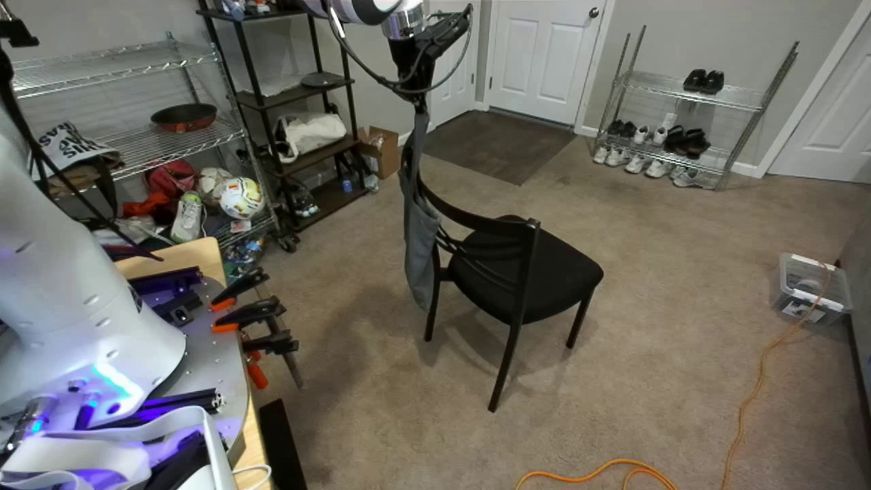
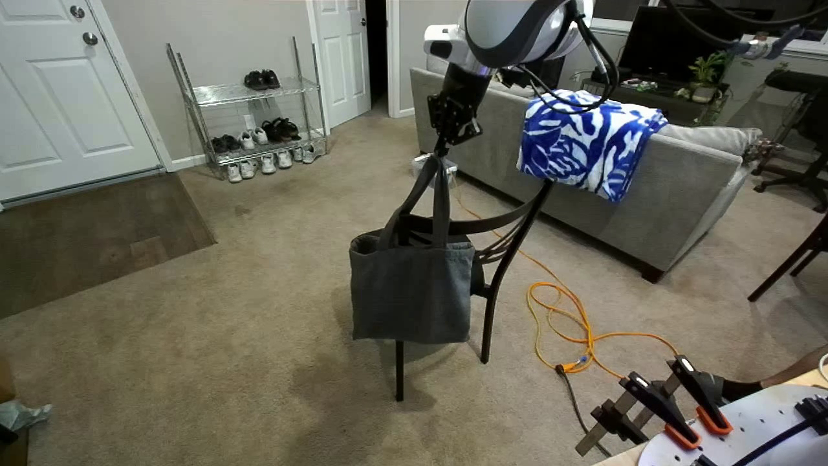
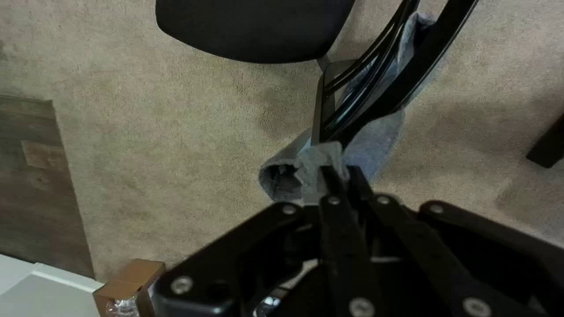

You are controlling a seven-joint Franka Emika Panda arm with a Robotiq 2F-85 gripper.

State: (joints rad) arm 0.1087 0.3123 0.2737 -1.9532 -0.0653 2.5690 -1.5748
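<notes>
Beige carpet point(image 3: 176, 145) spreads beneath the gripper point(image 3: 341, 174). Well apart from it, dark wood-look flooring point(image 1: 500, 146) meets a white door point(image 1: 537, 61) in a gray wall point(image 1: 721, 34), with a wire rack point(image 2: 220, 96) nearby. In an exterior view, a gray sofa point(image 2: 621, 223) stands past the gripper, a dark window point(image 2: 618, 9) farther beyond.

Bag point(image 3: 374, 136): interior in shadow, contents not discernible. Straps point(image 3: 318, 159): partly masked by the gripper point(image 3: 342, 172), itself blurred and cut by the wrist view's bottom edge. Chair point(image 3: 255, 31): cut by that view's top edge; in an exterior view, the bag hides the upper part of one leg point(image 2: 399, 372). Arm point(image 2: 517, 32): cut by the top edge in both exterior views. Bin point(image 1: 813, 289): contents not identifiable.
</notes>
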